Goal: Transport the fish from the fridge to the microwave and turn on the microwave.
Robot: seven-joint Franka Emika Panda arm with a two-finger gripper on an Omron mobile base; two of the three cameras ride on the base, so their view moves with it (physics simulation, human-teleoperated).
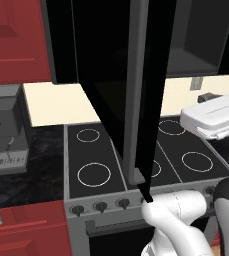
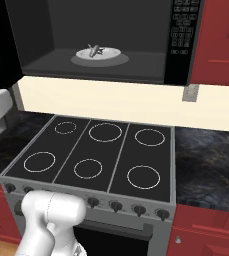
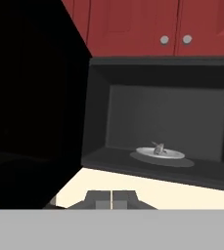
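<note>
**Fish lying in open microwave**

The fish (image 2: 94,49) is being shown on a white plate (image 2: 111,53) inside the microwave (image 2: 61,45), at 12 o'clock above the stove (image 2: 121,150). In the left base view the cavity is being hidden by the door (image 1: 121,80). The gripper (image 3: 111,199) is being held closed, empty. Panel (image 2: 185,30) writing is unreadable.

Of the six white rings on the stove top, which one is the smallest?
The back-left ring, nearest the microwave's open door side. Its circle is clearly smaller than the other five on the stove top; the ring beside it is much wider.
</note>
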